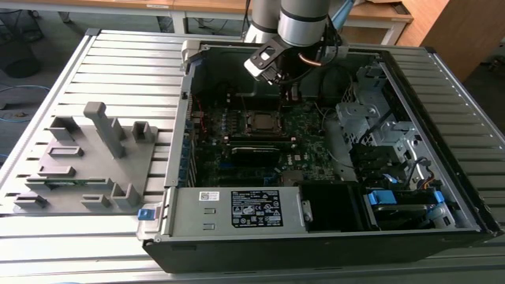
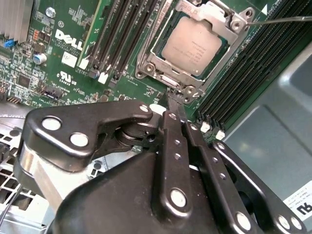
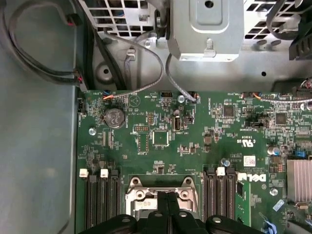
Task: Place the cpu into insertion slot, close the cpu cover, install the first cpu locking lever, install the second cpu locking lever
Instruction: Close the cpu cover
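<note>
The cpu (image 2: 195, 43) lies flat in the insertion slot (image 2: 146, 66) on the green motherboard, its silver-grey top showing. Over its edges lies the cpu cover (image 2: 233, 31), a silvery frame, down flat. A thin locking lever (image 2: 282, 19) sticks out from the socket's corner, unlatched. My gripper (image 2: 172, 97) is shut with nothing visible between its fingers, its tip just off the socket's edge near a small hook. In the exterior view the gripper (image 1: 285, 89) hangs above the board just behind the cpu (image 1: 259, 121). The first wrist view has the gripper (image 3: 168, 196) over the slot (image 3: 139, 195).
Black memory slots (image 2: 122, 34) flank the socket on both sides. Cables (image 3: 146, 58) and a metal drive cage (image 3: 207, 29) stand beyond the board. The case walls (image 1: 186, 106) enclose the work area. A grey fixture block (image 1: 94, 154) sits on the table at the exterior view's left.
</note>
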Robot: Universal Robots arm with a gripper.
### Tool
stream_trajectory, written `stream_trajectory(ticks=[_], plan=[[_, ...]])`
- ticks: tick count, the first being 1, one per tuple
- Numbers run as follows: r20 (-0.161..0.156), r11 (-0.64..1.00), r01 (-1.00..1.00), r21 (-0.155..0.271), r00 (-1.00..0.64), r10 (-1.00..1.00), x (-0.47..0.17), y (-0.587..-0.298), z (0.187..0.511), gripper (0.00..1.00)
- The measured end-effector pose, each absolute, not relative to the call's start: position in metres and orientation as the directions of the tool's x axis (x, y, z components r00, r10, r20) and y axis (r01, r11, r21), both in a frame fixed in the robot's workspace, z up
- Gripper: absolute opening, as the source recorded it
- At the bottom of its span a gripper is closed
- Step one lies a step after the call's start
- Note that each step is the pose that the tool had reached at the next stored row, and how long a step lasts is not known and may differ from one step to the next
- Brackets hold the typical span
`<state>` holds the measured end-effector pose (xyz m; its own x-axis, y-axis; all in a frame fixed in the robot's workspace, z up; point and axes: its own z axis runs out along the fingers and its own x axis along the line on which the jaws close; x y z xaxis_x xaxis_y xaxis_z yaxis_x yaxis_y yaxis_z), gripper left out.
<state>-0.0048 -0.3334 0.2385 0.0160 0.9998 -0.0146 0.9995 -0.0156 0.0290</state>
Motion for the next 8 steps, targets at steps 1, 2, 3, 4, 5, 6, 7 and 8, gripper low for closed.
stream_trajectory(ticks=[1,2,3,4,5,6,7,8], plan=[[-0.015,-0.016,0.999,0.029,0.016,1.000,-0.0048,-0.3334,0.2385,0.11],[-0.015,-0.016,0.999,0.029,0.016,1.000,-0.0048,-0.3334,0.2385,0.11],[-0.015,-0.015,0.999,0.029,0.016,1.000,-0.0048,-0.3334,0.2385,0.11],[-0.014,-0.015,0.999,0.029,0.016,1.000,-0.0048,-0.3334,0.2384,0.11],[-0.014,-0.015,0.999,0.029,0.016,1.000,-0.0049,-0.3334,0.2384,0.11],[-0.015,-0.015,0.999,0.028,0.016,1.000,-0.0049,-0.3334,0.2384,0.11],[-0.014,-0.016,1.000,0.023,0.016,1.000,-0.0049,-0.3333,0.2381,0.11],[-0.014,-0.015,1.000,0.015,0.016,1.000,-0.0049,-0.3333,0.2379,0.11]])
